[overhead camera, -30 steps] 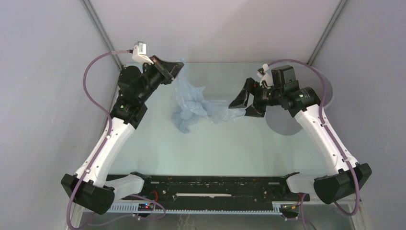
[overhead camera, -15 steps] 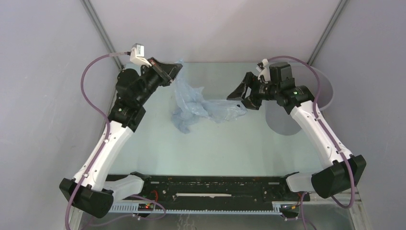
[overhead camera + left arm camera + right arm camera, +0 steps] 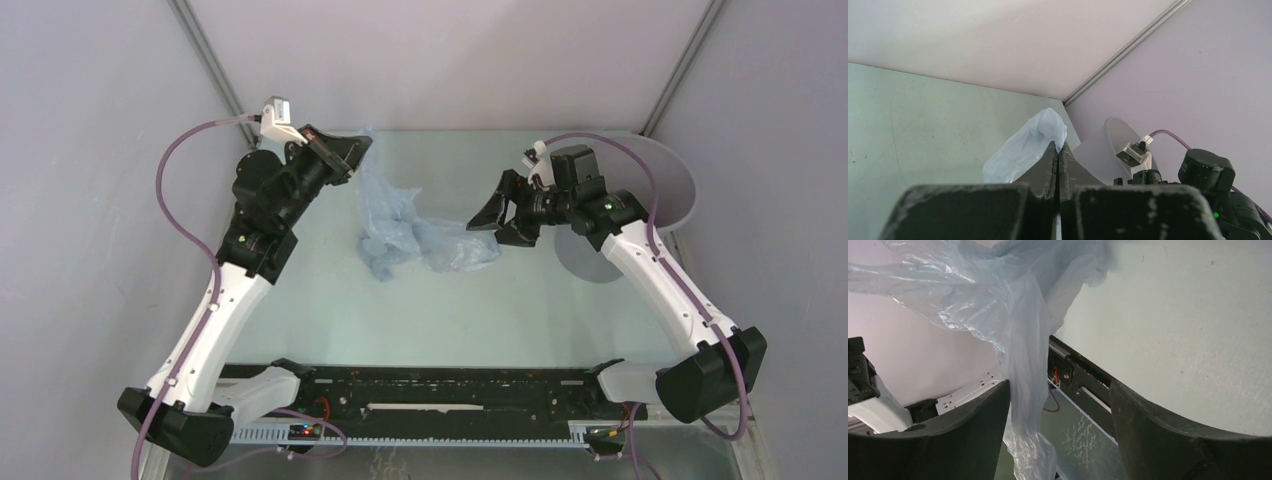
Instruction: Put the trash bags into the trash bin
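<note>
- The left end effector [image 3: 350, 150] [image 3: 1058, 147] is holding its jaws pressed fully together, pinching a top corner of the pale-blue trash bag [image 3: 400, 225] [image 3: 1023, 147] [image 3: 1013, 315]. In the top view it is hanging at the bag's 11 o'clock, raised above the counter [image 3: 450, 300] [image 3: 923, 115] [image 3: 1173, 315].
- The trash bag is trailing down from that pinch as a crumpled strand. Its lower bulk is lying bunched on the counter near the middle, slightly toward 12 o'clock.
- The right end effector [image 3: 487, 218] [image 3: 1058, 390] is holding its jaws wide apart and gripping nothing. It is sitting at the bag's 3 o'clock, with its tips just beside the crumpled edge. In the right wrist view a fold of film is draping down between the two fingers, close to one of them; whether it is touching cannot be told.
- The grey trash bin [image 3: 665, 170] [image 3: 1098, 150] is standing at the counter's 2 o'clock, behind the right end effector. The bag is lying wholly outside it, well apart.
</note>
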Controlling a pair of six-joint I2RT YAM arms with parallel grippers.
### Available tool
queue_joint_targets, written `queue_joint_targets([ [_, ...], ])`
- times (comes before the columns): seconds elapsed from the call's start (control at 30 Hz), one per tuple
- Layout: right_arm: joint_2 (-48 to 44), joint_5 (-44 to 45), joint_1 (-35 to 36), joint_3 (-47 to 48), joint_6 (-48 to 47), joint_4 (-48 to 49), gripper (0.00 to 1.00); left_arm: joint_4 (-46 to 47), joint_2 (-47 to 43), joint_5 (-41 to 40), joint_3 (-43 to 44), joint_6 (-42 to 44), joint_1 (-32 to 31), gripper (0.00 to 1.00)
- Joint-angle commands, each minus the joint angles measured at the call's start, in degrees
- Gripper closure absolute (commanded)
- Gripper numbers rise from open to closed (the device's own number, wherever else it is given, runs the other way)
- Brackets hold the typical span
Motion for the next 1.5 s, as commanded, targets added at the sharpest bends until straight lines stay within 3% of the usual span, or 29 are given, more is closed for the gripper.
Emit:
queue_joint_targets([
  [0.0,-1.8,-1.5,0.3,0.4,-1.3,2.5,0.23,0.1,-0.6,-0.8,-0.3,-0.9,-0.3,1.00],
  [0.07,-1.4,-3.2,0.3,0.4,1.6,5.0,0.30,-0.3,-1.0,-1.4,-0.3,-0.6,-0.2,1.00],
  [0.1,-1.2,-4.0,0.8,0.4,2.1,6.1,0.27,-0.4,-1.3,-1.8,-0.4,-0.5,-0.2,1.00],
  [0.2,-1.9,-2.4,1.4,0.9,1.2,3.3,0.09,-0.4,-1.5,-2.1,-0.4,-0.3,-0.2,1.00],
  [0.3,-2.5,-4.5,0.3,1.0,0.0,0.2,0.01,-0.4,-1.3,-2.4,-0.3,-0.6,-0.2,1.00],
  [0.47,-3.3,-6.1,0.4,0.9,-1.5,-2.0,0.03,-0.4,-0.2,-2.2,0.1,-0.8,-0.2,1.00],
  [0.57,-2.8,-6.1,0.6,0.9,-1.8,-2.6,0.13,-0.4,0.1,-1.8,0.4,-0.8,-0.2,1.00],
  [0.63,-1.7,-6.5,0.7,0.9,-1.8,-2.2,0.24,-0.4,0.1,-1.7,0.4,-0.9,-0.2,1.00],
  [0.7,-1.2,-5.9,0.9,0.9,-0.8,0.0,0.45,-0.4,-0.2,-1.2,0.3,-0.9,-0.2,1.00],
  [0.77,-1.7,-4.8,1.0,0.9,-0.2,3.8,0.78,-2.0,-0.8,-0.4,0.5,-0.2,-0.2,1.00],
  [0.8,-2.2,-4.6,1.1,1.0,0.0,5.8,0.92,-3.4,-1.2,0.1,0.7,0.7,-0.2,0.97],
  [0.83,-2.8,-4.4,1.2,1.0,0.0,7.7,1.00,-5.8,-1.7,0.6,1.1,1.8,-0.2,0.87],
  [0.97,-5.2,-2.4,2.9,1.6,-6.0,10.7,1.00,-20.4,-4.9,-2.7,3.7,2.7,0.8,0.32],
  [1.07,-6.1,-0.9,5.1,3.3,-12.6,10.6,1.00,-29.6,-8.0,-1.0,5.4,-0.5,3.3,0.09],
  [1.23,-4.7,1.2,7.9,9.3,-22.0,4.8,1.00,-41.6,-7.6,1.7,13.8,0.8,3.9,0.00],
  [1.33,-3.6,4.4,8.8,12.9,-26.7,0.2,1.00,-46.0,-5.9,4.8,18.8,3.5,3.9,0.00],
  [1.47,-2.9,6.7,9.1,14.9,-29.4,-2.7,1.00,-52.5,-3.5,7.3,23.2,0.6,4.1,0.00],
])
